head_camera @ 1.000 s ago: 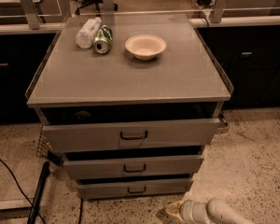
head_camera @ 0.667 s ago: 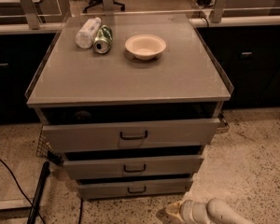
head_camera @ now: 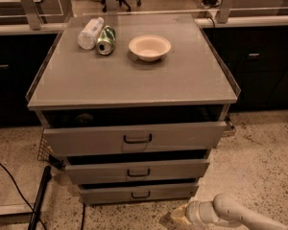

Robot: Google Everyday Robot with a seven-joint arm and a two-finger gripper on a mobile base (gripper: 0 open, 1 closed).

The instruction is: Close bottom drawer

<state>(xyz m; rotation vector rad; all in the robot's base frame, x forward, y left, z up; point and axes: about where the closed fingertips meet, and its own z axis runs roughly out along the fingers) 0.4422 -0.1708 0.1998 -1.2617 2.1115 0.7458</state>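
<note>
Drawers in three grey tiers fill the centre of the frame, all of them pulled out from the cabinet and stepped back from top to bottom. The bottom drawer (head_camera: 105,194) sits lowest in the stack, at lower centre. It has the narrowest front, with a small dark loop handle (head_camera: 140,194) in its middle. A dark gap shows above its front edge, so it stands partly open. Above it is the mid-sized drawer (head_camera: 177,168), and above that the widest drawer (head_camera: 187,135), which juts out farthest.

At the lower right of the frame, the pincer (head_camera: 181,214) hangs low over the speckled floor (head_camera: 259,162), just beside and below the right end of the bottom drawer's front. Whether it touches the drawer cannot be told, nor how far open it is; nothing is seen in its hold. Its white arm (head_camera: 233,212) runs off toward the lower right corner.

On the grey worktop (head_camera: 134,83), toward the upper part of the frame, stands a pale bowl (head_camera: 150,47). Left of the bowl a green can (head_camera: 106,40) lies on its side, with a clear plastic bottle (head_camera: 90,32) lying just beside it. A dark cable (head_camera: 12,183) trails across the floor at the lower left.
</note>
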